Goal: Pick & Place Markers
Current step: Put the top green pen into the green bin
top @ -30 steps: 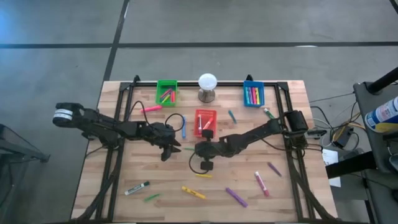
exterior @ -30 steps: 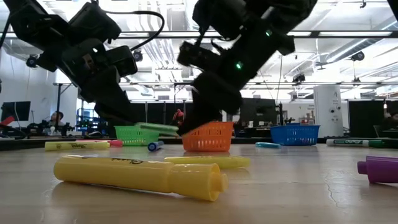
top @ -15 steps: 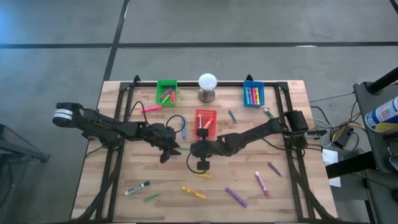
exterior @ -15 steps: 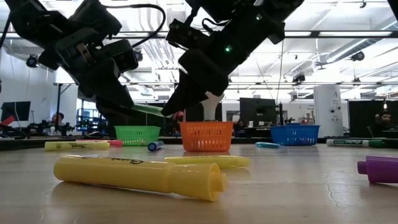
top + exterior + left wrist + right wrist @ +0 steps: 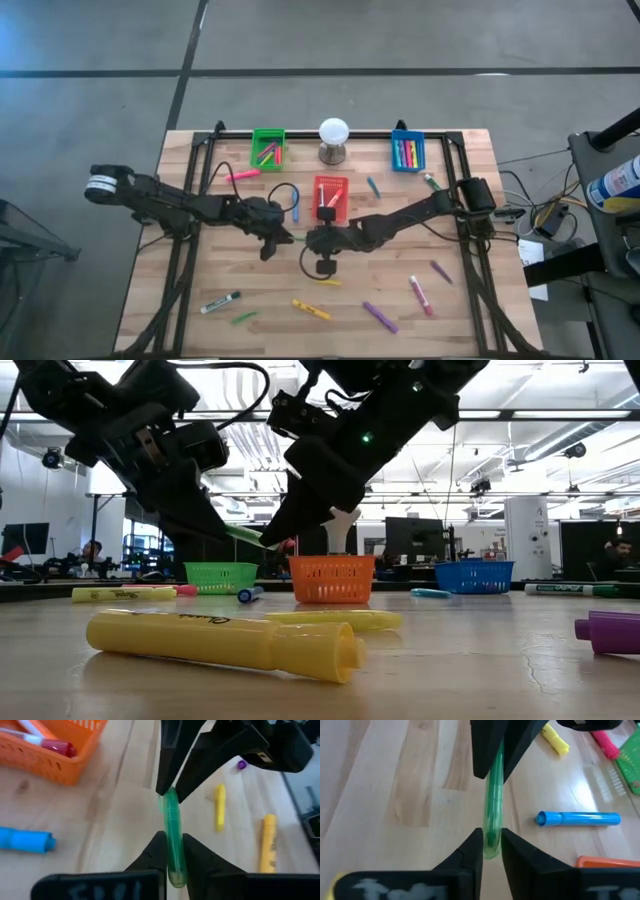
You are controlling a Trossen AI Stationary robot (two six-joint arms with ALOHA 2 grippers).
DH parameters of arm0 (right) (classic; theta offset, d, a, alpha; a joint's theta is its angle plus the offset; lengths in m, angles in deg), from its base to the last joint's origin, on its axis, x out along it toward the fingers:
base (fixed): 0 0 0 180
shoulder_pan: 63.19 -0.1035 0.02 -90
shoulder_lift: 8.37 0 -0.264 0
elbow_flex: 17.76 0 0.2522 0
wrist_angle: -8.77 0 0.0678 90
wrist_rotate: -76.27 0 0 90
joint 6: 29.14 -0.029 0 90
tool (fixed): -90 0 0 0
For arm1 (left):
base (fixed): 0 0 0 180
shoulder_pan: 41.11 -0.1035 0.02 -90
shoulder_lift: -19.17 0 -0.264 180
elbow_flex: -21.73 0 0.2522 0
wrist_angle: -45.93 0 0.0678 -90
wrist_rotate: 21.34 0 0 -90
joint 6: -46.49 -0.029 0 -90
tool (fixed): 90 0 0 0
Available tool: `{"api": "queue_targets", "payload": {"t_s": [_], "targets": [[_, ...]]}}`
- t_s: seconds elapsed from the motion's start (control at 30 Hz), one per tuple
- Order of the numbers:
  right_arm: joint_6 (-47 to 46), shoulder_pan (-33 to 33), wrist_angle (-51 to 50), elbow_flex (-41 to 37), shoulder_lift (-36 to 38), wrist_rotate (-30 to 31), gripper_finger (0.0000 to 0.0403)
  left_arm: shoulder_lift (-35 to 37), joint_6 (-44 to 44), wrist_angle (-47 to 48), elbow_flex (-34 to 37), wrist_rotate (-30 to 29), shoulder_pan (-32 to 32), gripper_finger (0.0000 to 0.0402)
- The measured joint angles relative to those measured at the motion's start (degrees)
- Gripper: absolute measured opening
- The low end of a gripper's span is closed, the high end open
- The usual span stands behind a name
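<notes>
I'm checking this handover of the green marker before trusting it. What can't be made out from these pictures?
- High view: the green marker is hidden between the left gripper and the right gripper.
- Wrist views: each end of the marker sits between jaws, so which gripper truly bears it is unclear.
- Low view: the marker's height above the table cannot be judged.
- High view: markers in the red bin are too small to read.

Black jointed arms, looped cables
</notes>
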Motion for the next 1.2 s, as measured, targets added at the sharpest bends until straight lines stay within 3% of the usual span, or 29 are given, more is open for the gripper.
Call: {"api": "queue_targets", "payload": {"t_s": [0.23, 0.5, 0.67, 0.83, 1.0, 1.2], "targets": [[-2.2, -0.6, -1.1, 0.0, 0.7, 1.9, 0.0128, 1.1, -2.5, 3.1, -0.4, -4.1, -0.5, 0.0030], [-7.7, -2.8, -15.0, -0.1, 4.2, 7.4, 0.0165, 8.7, -6.1, 11.8, -2.5, -11.1, -2.0, 0.0030], [-11.8, -4.8, -19.9, -1.8, 5.7, 7.6, 0.0146, 13.3, -6.5, 15.2, -2.5, -14.3, -6.6, 0.0030], [-14.2, -7.0, -19.9, -4.2, 5.9, 8.2, 0.0109, 14.9, -8.5, 18.5, -3.0, -16.5, -15.2, 0.0030], [-17.1, -8.5, -19.1, -6.4, 5.9, 13.2, 0.0073, 13.5, -11.6, 20.5, -6.0, -18.4, -27.8, 0.0030], [-18.9, -9.2, -18.9, -7.4, 5.9, 15.0, 0.0045, 8.7, -12.9, 20.5, -7.5, -17.8, -39.7, 0.0030]]}}
